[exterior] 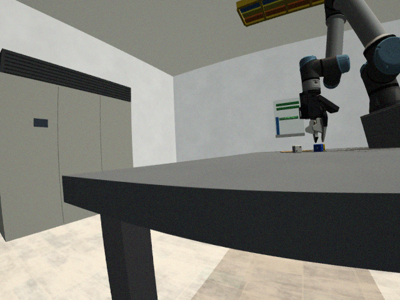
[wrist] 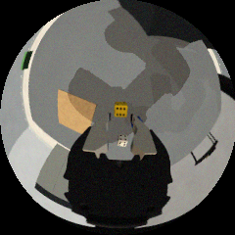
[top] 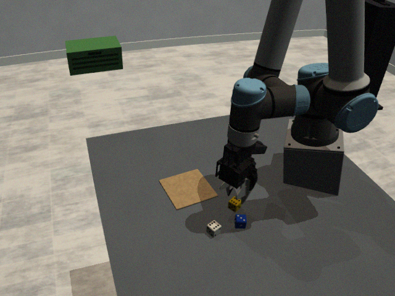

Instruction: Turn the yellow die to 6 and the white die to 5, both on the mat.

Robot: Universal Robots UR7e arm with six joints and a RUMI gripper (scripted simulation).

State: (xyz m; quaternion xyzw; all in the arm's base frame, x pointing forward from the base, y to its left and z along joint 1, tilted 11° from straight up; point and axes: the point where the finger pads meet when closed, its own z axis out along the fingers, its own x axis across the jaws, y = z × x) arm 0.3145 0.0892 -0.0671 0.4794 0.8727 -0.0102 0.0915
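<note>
The yellow die [top: 234, 205] [wrist: 120, 109] sits flat on the table, off the mat; six pips seem to face up. The white die [top: 213, 228] [exterior: 296, 149] [wrist: 122, 141] sits in front of the mat, apparently six up. The blue die [top: 240, 221] [exterior: 318, 147] sits near the yellow die, three up, and is mostly hidden behind a finger in the wrist view. The tan mat [top: 186, 189] [wrist: 73, 112] holds no die. My gripper [top: 236, 195] [exterior: 319, 141] [wrist: 120, 114] is partly open, empty, pointing down just above the yellow die.
The grey table [top: 153, 261] [exterior: 194, 174] carries the dice and mat. The robot's base [top: 311, 168] stands behind and to the right of the dice in the top view. The blue die is close to the yellow die, on the side away from the base.
</note>
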